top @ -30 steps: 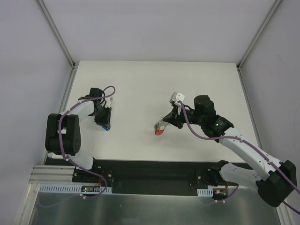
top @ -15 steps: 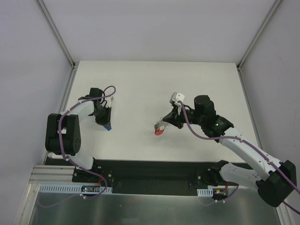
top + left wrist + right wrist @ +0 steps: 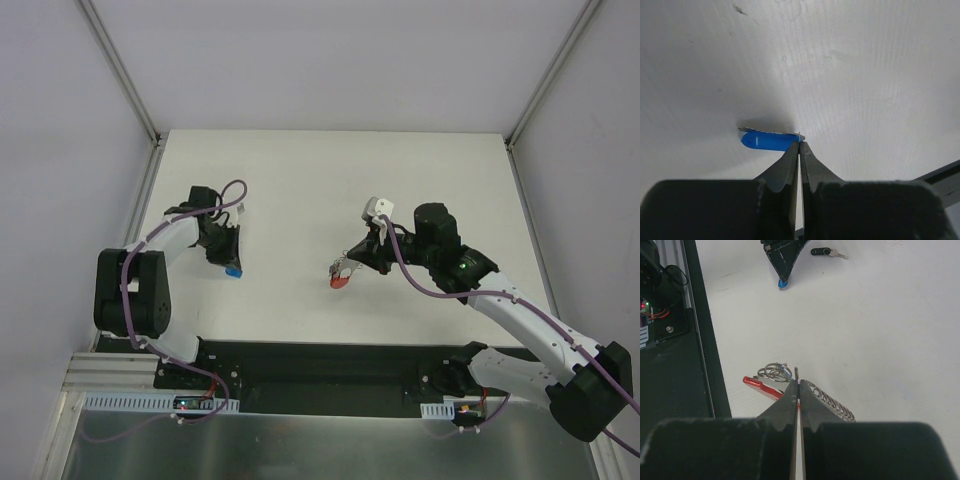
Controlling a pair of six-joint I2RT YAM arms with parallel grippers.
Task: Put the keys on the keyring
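Two robot arms, a left arm (image 3: 165, 240) and a right arm (image 3: 520, 315), are working over one white surface (image 3: 300, 170), each carrying one gripper: a left gripper (image 3: 800, 145) and a right gripper (image 3: 797, 384), two in all. Two keys are showing on camera: one blue-headed key (image 3: 767, 141) and one black-headed key (image 3: 821, 251). One keyring (image 3: 341, 280) is appearing too, made up of one red band (image 3: 760, 386), one silver chain (image 3: 832, 402) and a cluster of overlapping wire rings (image 3: 774, 372) too tangled to count.
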